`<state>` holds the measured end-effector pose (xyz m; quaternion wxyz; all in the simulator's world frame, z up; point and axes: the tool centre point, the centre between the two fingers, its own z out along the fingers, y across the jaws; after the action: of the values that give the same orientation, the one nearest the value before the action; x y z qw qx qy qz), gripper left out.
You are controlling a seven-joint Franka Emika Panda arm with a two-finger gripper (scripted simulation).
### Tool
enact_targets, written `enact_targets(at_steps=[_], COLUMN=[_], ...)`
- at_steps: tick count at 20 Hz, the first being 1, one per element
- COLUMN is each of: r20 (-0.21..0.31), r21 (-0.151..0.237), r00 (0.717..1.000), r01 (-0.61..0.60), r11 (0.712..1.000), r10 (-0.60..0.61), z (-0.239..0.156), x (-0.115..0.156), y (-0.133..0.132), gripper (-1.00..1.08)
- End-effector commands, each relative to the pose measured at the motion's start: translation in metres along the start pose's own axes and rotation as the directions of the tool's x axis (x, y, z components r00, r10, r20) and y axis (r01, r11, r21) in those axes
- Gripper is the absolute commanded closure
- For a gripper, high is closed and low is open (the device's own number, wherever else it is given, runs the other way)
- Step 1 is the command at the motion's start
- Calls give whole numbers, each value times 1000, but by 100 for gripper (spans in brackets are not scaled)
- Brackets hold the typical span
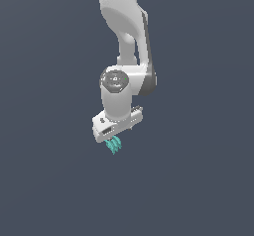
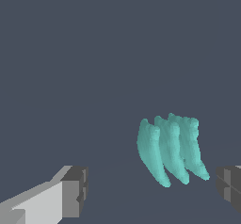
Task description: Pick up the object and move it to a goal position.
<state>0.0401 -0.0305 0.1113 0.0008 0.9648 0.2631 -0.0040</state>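
Note:
The object [image 1: 114, 144] is a tiny teal ribbed lump with several parallel curved fins. In the exterior view it shows just under the white hand of my gripper [image 1: 115, 138]. In the wrist view the object [image 2: 169, 151] lies between the two fingers, nearer to the dark fingertip [image 2: 229, 188] than to the other fingertip [image 2: 75, 191]. My gripper [image 2: 153, 190] is open, with a gap showing between the object and each finger. No goal marker shows in either view.
A plain dark grey-blue surface fills both views. The white arm [image 1: 126, 27] comes down from the top of the exterior view. Nothing else shows.

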Motion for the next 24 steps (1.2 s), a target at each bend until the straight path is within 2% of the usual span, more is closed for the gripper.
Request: enact_targets(at_steps=[1,12,24], r20=[-2,-7,-8], r21=[0,-2,-2], r00=[999,983,981], r01=[52,183,193], r11=[999,983,981], r10=[-52,-183,-193], z=[5,20,35], x=[-1,-3,-4], y=[8,30,32], gripper=[-92,-92,-92])
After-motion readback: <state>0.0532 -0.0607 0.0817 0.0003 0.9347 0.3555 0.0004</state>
